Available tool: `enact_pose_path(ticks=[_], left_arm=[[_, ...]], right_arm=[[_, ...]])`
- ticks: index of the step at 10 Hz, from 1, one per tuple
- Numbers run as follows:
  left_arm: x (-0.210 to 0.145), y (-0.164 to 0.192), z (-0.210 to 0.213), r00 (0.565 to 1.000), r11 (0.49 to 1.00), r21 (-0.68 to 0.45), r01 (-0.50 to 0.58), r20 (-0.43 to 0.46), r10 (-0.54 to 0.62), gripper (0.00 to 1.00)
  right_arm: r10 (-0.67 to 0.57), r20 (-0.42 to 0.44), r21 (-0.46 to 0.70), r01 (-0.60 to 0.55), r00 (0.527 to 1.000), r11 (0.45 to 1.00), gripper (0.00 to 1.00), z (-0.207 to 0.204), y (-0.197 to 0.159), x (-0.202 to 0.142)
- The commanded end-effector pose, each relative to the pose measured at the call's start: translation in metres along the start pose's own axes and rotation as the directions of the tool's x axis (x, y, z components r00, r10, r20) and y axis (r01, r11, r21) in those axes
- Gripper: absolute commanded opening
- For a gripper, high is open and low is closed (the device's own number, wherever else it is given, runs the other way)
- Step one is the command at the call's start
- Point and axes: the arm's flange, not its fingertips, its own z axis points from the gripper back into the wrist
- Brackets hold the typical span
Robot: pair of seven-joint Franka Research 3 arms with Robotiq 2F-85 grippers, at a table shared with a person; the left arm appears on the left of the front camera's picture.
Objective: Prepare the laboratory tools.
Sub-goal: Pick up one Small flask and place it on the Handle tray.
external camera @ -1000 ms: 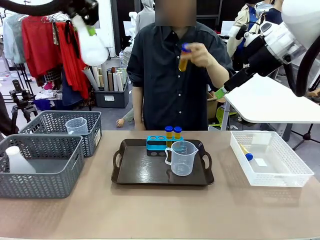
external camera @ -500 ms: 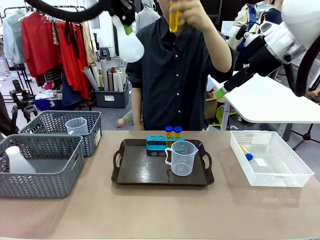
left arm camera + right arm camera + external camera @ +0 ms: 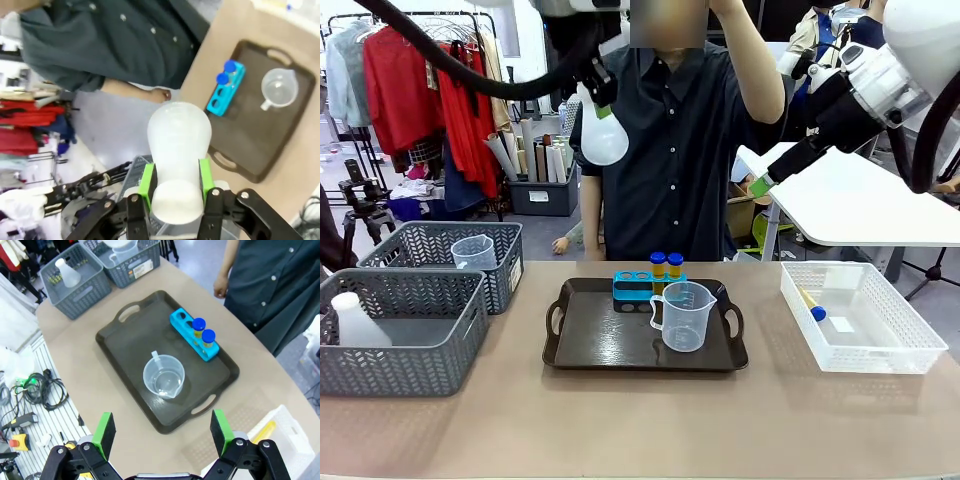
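Translucent white plastic, the conical flask (image 3: 603, 138) was clamped by its neck between the green pads of the left gripper (image 3: 601, 105), its body hanging just below the fingertips, high in front of the person's chest. The step in hand was judged to be carrying the flask to the black tray (image 3: 552, 320), which lay well below and ahead of that gripper; in the left wrist view the flask (image 3: 179, 145) jutted straight out beyond the closed-on gripper (image 3: 176, 180). The next move would call for a descent to bare tray floor, clear of the measuring beaker (image 3: 683, 315) and the blue rack (image 3: 632, 290) holding two tubes (image 3: 666, 263). The right gripper (image 3: 760, 185) stood wide apart and empty, far above the tray (image 3: 130, 340). Against the earlier frames, the flask had travelled toward the robot's right and dropped slightly; the right gripper had not shifted, and the person's arm had risen.
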Motion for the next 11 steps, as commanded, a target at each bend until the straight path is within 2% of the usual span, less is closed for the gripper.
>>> enact_pose_path(ticks=[1, 4, 8, 11], left_arm=[[-0.018, -0.018, -0.028, 0.996, 0.996, -0.026, 0.083, -0.014, -0.083, 0.00], [-0.038, -0.050, -0.069, 0.987, 0.981, -0.116, 0.154, -0.035, -0.159, 0.00], [-0.060, -0.091, -0.126, 0.977, 0.964, -0.175, 0.202, -0.032, -0.210, 0.00], [-0.069, -0.112, -0.153, 0.974, 0.959, -0.184, 0.215, -0.036, -0.225, 0.00]], right_arm=[[-0.014, 0.004, 0.010, 0.014, 1.000, 1.000, 1.00, 0.001, 0.000, 0.000], [-0.014, 0.004, 0.010, 0.014, 1.000, 1.000, 1.00, 0.001, 0.000, 0.000], [-0.014, 0.004, 0.010, 0.014, 1.000, 1.000, 1.00, 0.001, 0.000, 0.000], [-0.014, 0.004, 0.010, 0.014, 1.000, 1.000, 1.00, 0.001, 0.000, 0.000]])
